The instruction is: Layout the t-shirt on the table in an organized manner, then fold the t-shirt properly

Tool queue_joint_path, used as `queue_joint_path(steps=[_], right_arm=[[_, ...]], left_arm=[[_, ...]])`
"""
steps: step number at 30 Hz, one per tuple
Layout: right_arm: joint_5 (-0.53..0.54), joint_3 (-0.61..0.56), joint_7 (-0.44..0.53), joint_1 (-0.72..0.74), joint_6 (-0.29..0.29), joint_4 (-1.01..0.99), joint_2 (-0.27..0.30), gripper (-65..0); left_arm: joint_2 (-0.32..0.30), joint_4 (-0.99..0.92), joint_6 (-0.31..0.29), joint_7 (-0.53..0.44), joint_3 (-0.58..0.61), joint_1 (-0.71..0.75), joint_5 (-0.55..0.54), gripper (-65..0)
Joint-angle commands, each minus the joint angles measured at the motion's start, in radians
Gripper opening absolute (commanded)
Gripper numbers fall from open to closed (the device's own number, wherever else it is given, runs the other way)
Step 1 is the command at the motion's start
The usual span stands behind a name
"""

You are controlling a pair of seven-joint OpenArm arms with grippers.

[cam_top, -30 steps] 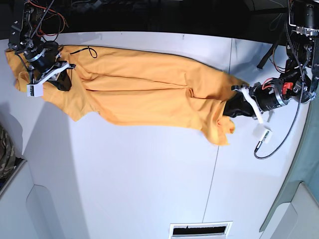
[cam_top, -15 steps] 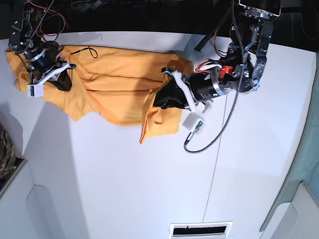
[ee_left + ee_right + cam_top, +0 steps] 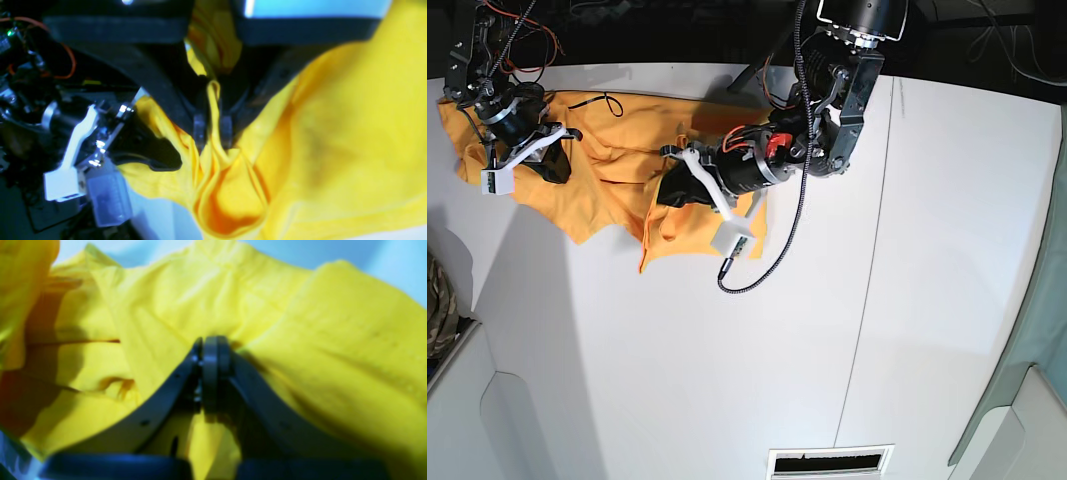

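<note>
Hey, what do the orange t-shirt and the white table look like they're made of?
The t-shirt looks like soft, thin woven or knit fabric, probably cotton: it bunches into loose folds and has a matte surface. The table looks like a hard, smooth white panel, perhaps laminate or painted board; its finish is flat with only faint sheen and a thin seam.

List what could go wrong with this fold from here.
1. The left end effector pinches only a thin ridge of the t-shirt; it could slip out.
2. The carried edge hangs bunched, so it may land creased.
3. The right end effector is clamped on the cloth near the table edge; pulling could drag the shirt askew.
</note>
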Motion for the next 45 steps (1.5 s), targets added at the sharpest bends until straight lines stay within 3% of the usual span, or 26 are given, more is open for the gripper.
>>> queue_joint_path(steps=[1,2,4,6,7,9,18,23,27,32,36,42,45], right_arm=[[0.005,0.002,-0.006,0.002,-0.005,0.008,0.011,-65.0],[0.015,0.002,-0.006,0.002,-0.005,0.008,0.011,-65.0],[0.032,0.002,-0.006,0.002,-0.005,0.008,0.011,-64.3],[0.056,0.002,-0.006,0.002,-0.005,0.008,0.011,-49.4],[0.070,0.002,-0.006,0.002,-0.004,0.010,0.012,-42.5],[0.100,0.005,-0.006,0.001,-0.003,0.026,0.015,-35.5],[0.127,0.130,-0.112,0.000,-0.003,0.257,0.025,-35.1],[0.123,0.220,-0.111,0.000,-0.046,0.237,0.105,-35.0],[0.137,0.256,-0.116,-0.001,-0.045,0.139,0.185,-25.0],[0.256,0.272,-0.230,-0.024,-0.006,0.095,0.246,-24.8],[0.353,0.286,-0.268,-0.097,-0.006,0.114,0.245,-24.8],[0.327,0.285,-0.250,-0.138,0.003,0.111,0.164,-24.9],[0.301,0.284,-0.195,-0.134,0.003,0.111,0.130,-24.9]], left_arm=[[0.009,0.012,-0.012,-0.026,0.001,-0.016,-0.015,-65.0],[0.008,0.009,-0.012,-0.026,0.001,-0.016,-0.015,-62.3],[0.008,-0.002,-0.012,-0.026,0.002,-0.016,-0.017,-49.4],[0.008,-0.015,-0.013,-0.028,0.013,-0.016,-0.033,-39.9],[0.008,-0.019,-0.016,-0.028,0.022,-0.016,-0.035,-38.5],[0.008,-0.027,-0.026,-0.027,0.053,-0.016,-0.035,-38.4],[0.004,-0.027,-0.027,-0.023,0.137,-0.016,-0.032,-38.4],[-0.021,-0.026,-0.062,-0.016,0.137,-0.016,-0.032,-38.4],[-0.054,-0.019,-0.103,-0.007,0.137,-0.016,-0.032,-38.4],[-0.067,0.040,-0.106,0.035,0.137,-0.015,-0.031,-38.4],[-0.069,0.085,-0.106,0.053,0.137,-0.010,-0.024,-38.4],[-0.122,0.087,-0.106,0.043,0.137,-0.010,-0.024,-38.4],[-0.142,0.087,-0.106,0.035,0.137,-0.011,-0.024,-38.4]])
